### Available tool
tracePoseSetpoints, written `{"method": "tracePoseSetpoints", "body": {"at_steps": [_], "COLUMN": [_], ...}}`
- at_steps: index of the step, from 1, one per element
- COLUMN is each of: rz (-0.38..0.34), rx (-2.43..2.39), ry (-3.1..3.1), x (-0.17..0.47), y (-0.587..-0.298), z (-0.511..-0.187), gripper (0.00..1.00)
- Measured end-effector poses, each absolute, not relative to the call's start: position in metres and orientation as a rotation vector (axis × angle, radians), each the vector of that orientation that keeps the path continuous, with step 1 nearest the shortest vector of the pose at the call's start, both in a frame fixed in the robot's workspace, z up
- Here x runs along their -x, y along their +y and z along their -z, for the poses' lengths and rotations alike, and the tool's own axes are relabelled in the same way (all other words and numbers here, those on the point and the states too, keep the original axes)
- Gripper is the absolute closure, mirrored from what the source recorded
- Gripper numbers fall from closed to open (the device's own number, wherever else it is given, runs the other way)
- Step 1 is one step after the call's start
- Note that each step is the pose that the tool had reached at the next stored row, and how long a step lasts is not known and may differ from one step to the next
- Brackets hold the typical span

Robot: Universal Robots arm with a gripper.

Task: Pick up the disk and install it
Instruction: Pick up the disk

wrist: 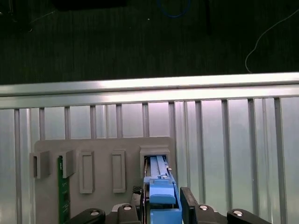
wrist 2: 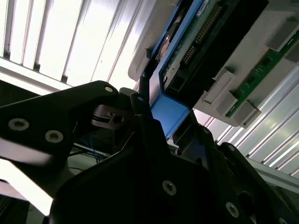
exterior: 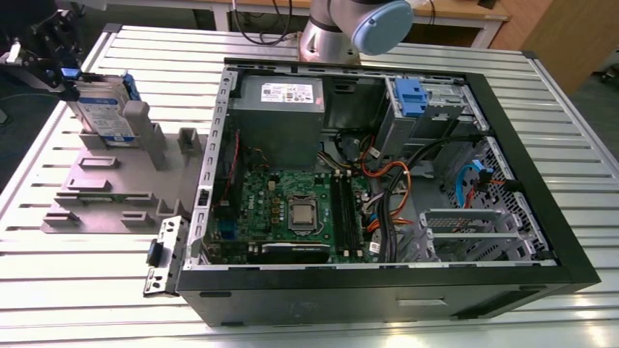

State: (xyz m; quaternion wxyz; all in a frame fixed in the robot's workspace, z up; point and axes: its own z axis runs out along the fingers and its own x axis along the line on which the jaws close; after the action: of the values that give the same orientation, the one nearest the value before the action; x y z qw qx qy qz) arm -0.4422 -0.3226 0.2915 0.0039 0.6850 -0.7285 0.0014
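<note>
**Gripper (exterior: 69, 85) pinching the upright disk (exterior: 101, 109)**

The disk stands on edge in a grey holder (exterior: 97, 185), at ten o'clock from the open case (exterior: 367, 297) in the exterior view. Directly above it, the gripper's fingers (wrist: 187, 204) are pressed against its blue rail. A slatted table (exterior: 87, 290) lies beneath.

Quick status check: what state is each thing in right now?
Disk: upright on edge in a slot of the grey fixture, not yet installed.
Gripper: at the disk's top edge.
Computer case: lying on its side, panel off, inside exposed.
Processor: bare, no cooler on it.
</note>
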Motion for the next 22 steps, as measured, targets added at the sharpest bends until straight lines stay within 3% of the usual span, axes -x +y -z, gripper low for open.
{"method": "tracePoseSetpoints", "body": {"at_steps": [22], "rz": [-0.006], "rx": [-2.086], "ry": [-2.337], "x": [0.4406], "y": [-0.3248], "z": [-0.2906], "gripper": [0.55]}}
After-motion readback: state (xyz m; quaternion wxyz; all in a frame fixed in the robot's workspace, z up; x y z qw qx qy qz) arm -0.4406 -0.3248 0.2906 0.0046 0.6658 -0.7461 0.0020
